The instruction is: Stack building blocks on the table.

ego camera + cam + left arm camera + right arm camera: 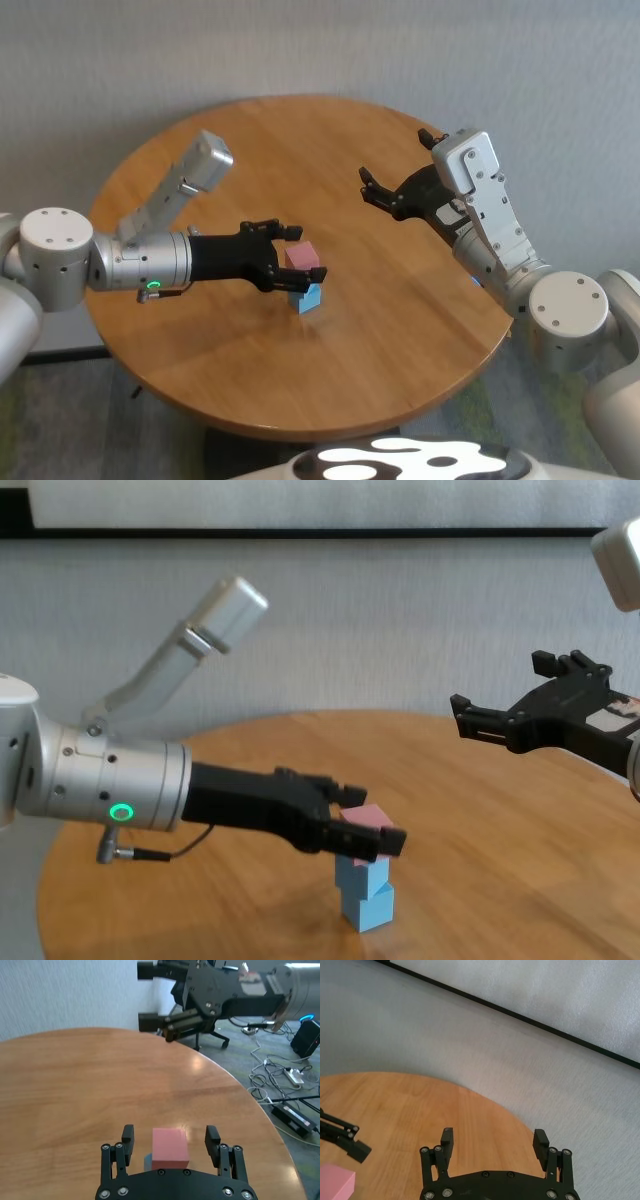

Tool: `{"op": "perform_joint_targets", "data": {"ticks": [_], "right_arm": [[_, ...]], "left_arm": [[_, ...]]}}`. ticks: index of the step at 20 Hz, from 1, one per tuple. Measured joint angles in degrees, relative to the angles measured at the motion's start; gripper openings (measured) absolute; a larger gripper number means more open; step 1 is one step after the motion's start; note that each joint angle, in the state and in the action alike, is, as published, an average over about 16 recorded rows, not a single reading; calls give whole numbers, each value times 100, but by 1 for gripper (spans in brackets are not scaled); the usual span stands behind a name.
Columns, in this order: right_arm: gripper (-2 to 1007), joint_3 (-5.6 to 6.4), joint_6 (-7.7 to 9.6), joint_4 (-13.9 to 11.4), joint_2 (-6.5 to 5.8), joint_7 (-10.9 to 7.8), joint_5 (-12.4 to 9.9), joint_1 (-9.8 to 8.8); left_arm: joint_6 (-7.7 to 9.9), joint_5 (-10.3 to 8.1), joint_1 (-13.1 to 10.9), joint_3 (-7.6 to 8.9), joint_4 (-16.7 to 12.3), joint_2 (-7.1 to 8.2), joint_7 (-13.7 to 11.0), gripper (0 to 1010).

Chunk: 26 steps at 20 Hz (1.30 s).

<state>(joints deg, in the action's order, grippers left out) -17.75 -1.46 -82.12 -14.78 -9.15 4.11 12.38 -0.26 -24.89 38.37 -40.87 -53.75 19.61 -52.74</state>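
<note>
The building blocks stand as one column near the middle of the table: a light blue cube on the wood, a second light blue cube on it, and the pink cube on top. From the chest view the lower two sit slightly twisted against each other, and the pink one looks a little offset too, so I judge the stack finished but not perfectly square.

My left gripper is level with the pink cube, its fingers spread to either side with a visible gap on both flanks; I read it as open and holding nothing, the cube resting on the one below. The step in hand, as I see it, is the release and pull-back. To do it well I would open fully, then draw the gripper straight back along its own axis, toward the near left, without dipping or sweeping sideways, since a finger brushing the pink cube could topple the tower.

The right gripper hangs wide open and empty over the far right of the table, well apart from the stack.

All three cubes look matte, plain, equal in size and sharp-edged, without markings.
</note>
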Motion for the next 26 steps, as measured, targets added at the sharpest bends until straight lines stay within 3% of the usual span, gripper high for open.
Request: {"op": "perform_joint_targets", "data": {"ticks": [7,14,20,26], "right_arm": [[1005,0,0,0,0,0,0,0],[1005,33,-40,-48,-3,-142,-77,-19],[1005,109,-11,-279,-20,-469,-374,-124],[1005,196,141,-653,-60,-791,-811,-298]], "left_arm": [[-240,-241,-230,240,-369,103,187,980],[-414,-413,-626,619,-832,194,883,1000],[-507,-334,-991,942,-1235,247,1695,1000],[-577,-69,-1267,1171,-1552,263,2390,1000]]}}
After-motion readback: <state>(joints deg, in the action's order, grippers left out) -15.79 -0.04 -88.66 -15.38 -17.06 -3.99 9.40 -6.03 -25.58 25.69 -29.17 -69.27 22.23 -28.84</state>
